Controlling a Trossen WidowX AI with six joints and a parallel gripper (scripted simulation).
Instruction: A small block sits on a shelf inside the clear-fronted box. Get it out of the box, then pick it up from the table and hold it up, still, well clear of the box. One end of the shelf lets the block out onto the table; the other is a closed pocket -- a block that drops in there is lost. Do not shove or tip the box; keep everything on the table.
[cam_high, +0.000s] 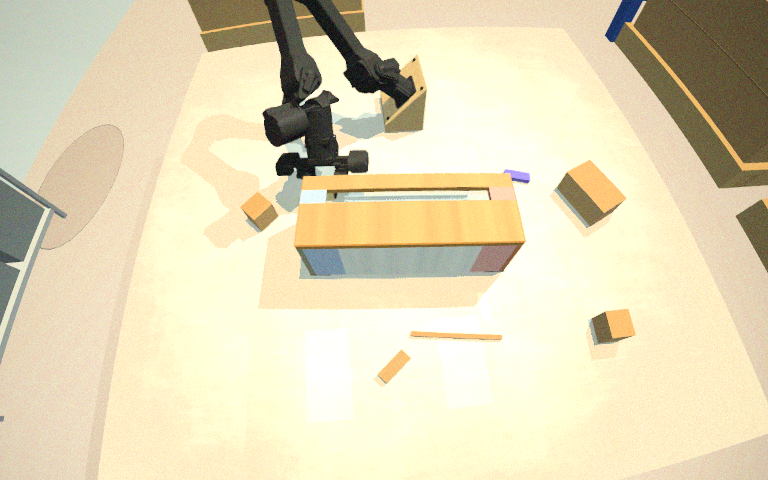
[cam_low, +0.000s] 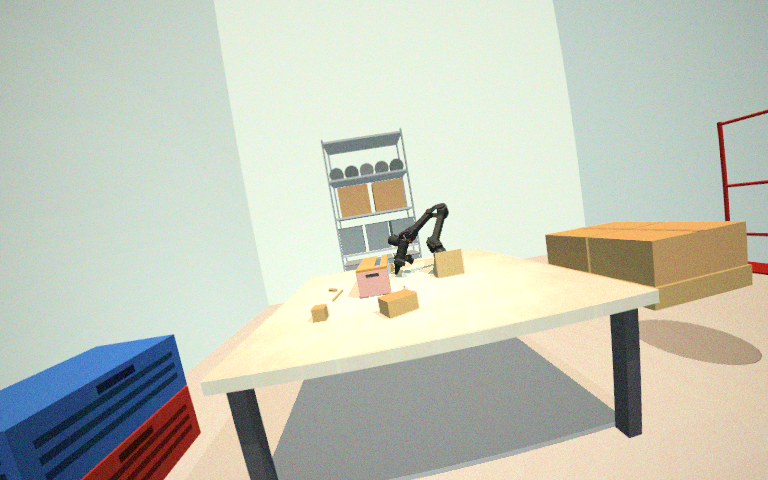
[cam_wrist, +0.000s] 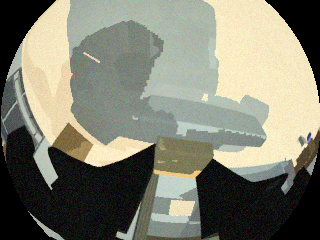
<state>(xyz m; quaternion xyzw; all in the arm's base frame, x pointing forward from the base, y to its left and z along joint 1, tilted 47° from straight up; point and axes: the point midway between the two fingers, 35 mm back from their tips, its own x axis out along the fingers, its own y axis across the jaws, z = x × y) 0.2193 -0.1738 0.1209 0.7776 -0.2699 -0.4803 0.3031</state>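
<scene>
The box (cam_high: 407, 223) (cam_low: 373, 285) stands upright, with an orange slotted top, a blue-tinted end and a pink-tinted end. My gripper (cam_high: 325, 170) (cam_low: 398, 272) points down close beside the box's long side, near the blue-tinted end. In the wrist view a small olive-brown block (cam_wrist: 184, 156) sits between the black fingertips, which meet its two sides; the gripper is shut on it. The block is outside the box and looks low over the table (cam_high: 186, 339). Whether it touches the table is not clear. In the top view the fingertips and block are hidden behind the box top.
A small orange cube (cam_high: 259, 211) lies left of the box. A purple piece (cam_high: 516, 176) lies by the pink end, with a larger wooden block (cam_high: 590, 192) beyond. A cube (cam_high: 613, 326), a thin stick (cam_high: 455, 335) and a small bar (cam_high: 393, 366) lie on the box's other side.
</scene>
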